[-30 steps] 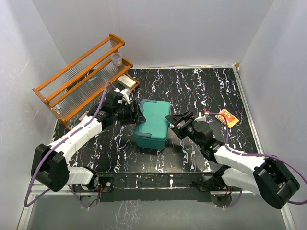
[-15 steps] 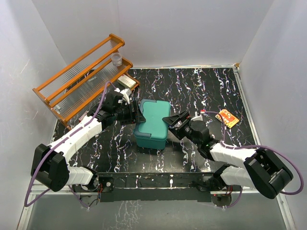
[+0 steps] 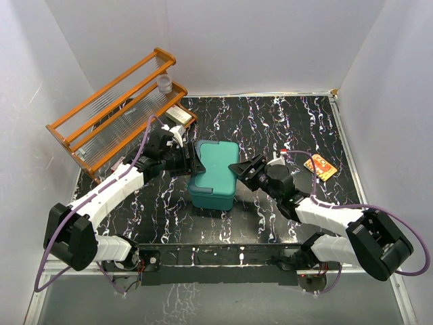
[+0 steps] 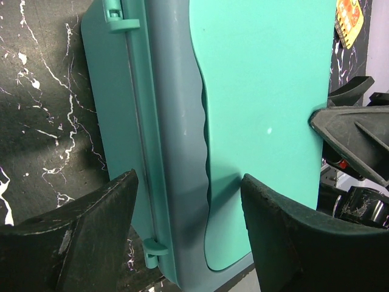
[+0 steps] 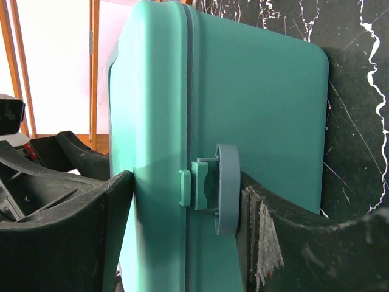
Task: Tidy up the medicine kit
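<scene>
The closed medicine kit [image 3: 215, 173] sits mid-table [image 3: 284, 125] between both claws: the left gripper [image 3: 194, 162] gapes wide over its hinge edge, while the right gripper [image 3: 237, 172], equally wide, straddles the front latch [image 5: 222, 188], apparently touching it.

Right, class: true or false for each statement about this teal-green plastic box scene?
1. The teal-green rectangular plastic box is closed. True.
2. The orange wooden rack stands right of the box. False: left, behind.
3. The left gripper has open jaws astride the box's hinged edge. True.
4. The small orange packet lies inside the box. False: on the black table, right of it.
5. The right gripper has the grey latch between its jaws. True.
</scene>
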`<control>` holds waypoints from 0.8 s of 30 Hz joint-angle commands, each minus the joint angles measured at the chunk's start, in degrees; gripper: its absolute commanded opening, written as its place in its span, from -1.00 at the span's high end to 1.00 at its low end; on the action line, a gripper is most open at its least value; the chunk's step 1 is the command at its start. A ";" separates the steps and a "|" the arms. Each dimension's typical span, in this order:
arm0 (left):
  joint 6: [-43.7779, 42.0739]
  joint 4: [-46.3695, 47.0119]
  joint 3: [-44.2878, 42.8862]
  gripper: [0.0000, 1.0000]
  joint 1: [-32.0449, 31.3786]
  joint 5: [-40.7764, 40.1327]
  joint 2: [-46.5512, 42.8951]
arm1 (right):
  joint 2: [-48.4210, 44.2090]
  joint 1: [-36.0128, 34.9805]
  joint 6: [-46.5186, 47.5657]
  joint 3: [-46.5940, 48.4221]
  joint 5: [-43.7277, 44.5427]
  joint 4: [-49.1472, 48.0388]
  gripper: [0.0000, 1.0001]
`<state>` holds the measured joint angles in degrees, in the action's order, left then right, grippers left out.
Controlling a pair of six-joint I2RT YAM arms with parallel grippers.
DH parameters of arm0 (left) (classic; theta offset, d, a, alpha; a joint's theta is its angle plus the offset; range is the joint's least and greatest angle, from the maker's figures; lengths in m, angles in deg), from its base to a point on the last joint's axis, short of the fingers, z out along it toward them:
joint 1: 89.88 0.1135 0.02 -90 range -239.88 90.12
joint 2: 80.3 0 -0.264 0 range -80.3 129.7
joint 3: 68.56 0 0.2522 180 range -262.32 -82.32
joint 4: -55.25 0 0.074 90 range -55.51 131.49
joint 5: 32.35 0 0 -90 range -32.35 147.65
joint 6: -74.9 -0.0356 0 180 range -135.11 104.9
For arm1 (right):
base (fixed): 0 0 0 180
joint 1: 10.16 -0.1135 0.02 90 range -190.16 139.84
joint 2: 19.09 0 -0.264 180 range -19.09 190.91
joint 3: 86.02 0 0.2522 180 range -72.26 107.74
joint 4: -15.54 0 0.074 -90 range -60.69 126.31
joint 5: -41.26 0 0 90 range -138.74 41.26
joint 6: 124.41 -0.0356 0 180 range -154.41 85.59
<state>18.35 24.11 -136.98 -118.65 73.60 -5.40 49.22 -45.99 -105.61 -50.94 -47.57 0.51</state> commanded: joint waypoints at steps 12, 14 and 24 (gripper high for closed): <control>-1.52 -3.44 0.72 -0.33 -0.04 -0.12 0.52 | -2.44 -0.38 11.20 14.17 6.48 26.15 -0.25; -1.50 -3.39 0.78 -0.33 0.00 -0.12 0.58 | -2.04 -0.37 11.95 14.84 6.24 27.90 -0.30; -1.46 -3.27 0.86 -0.33 -0.05 0.14 0.78 | -0.49 -0.43 14.31 17.55 5.94 31.71 -0.10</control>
<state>18.33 24.15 -136.96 -118.65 73.75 -5.34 47.87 -46.26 -94.29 -36.30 -43.72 27.90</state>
